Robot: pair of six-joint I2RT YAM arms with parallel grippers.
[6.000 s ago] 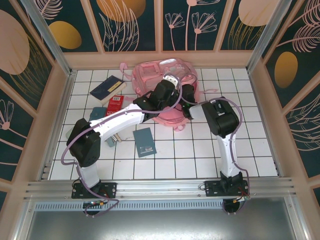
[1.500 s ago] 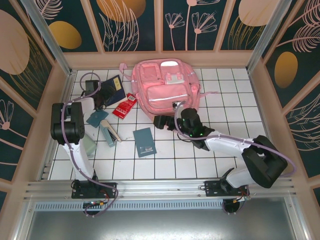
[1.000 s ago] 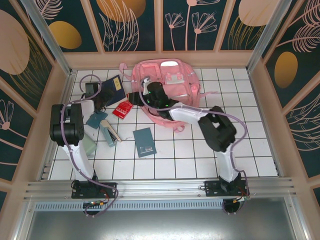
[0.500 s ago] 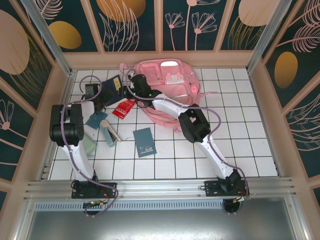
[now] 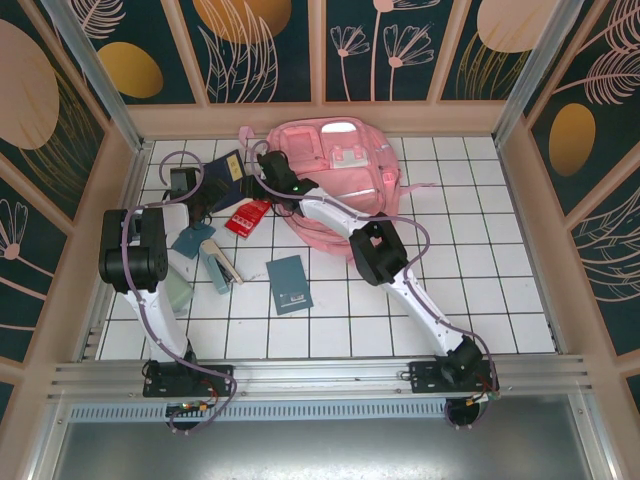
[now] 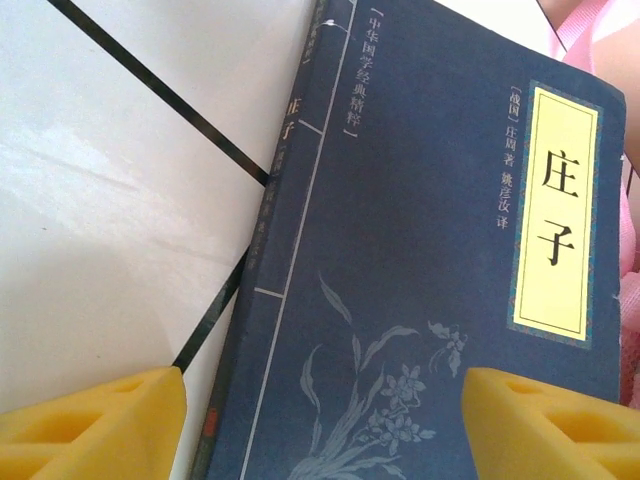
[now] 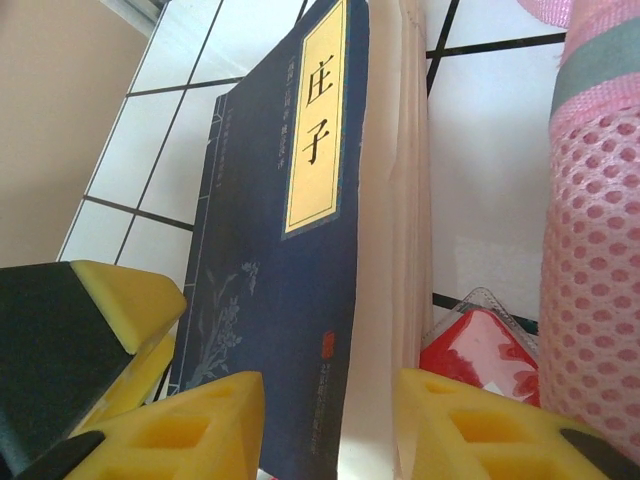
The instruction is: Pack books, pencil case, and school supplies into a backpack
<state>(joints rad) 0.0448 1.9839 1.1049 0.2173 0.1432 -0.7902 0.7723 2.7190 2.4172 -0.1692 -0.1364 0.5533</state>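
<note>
Step in hand: we judge that we are picking up the navy book (image 5: pixel 225 178), with both arms brought to it; it lies flat on the tiled table (image 5: pixel 480 280).
Book's place: at 9 o'clock of the pink backpack (image 5: pixel 340 165), just beside it, with the red rectangular piece (image 5: pixel 248 215) at the book's 5 o'clock.
Left gripper (image 5: pixel 197 192): at the book's 8 o'clock corner. In the left wrist view its jaws stand apart (image 6: pixel 320 430), one yellow pad over bare tile and the other over the cover, with the spine between them.
Right gripper (image 5: pixel 258 178): at the book's 3 o'clock side. In the right wrist view its jaws stand apart (image 7: pixel 325 430), straddling the tan page edge, and we see no pad pressing on it yet.
Book against right fingers: cover (image 7: pixel 270 250) toward 11 o'clock, red piece (image 7: pixel 475 350) and backpack mesh (image 7: pixel 600 250) toward 2 o'clock.
Next move, as we judge it: the right jaws should pinch the page edge and raise it so that the left can get under the spine.
Watch for: the red piece, which lies close to the right pad.
Backpack opening: we cannot tell whether it is unzipped.
</note>
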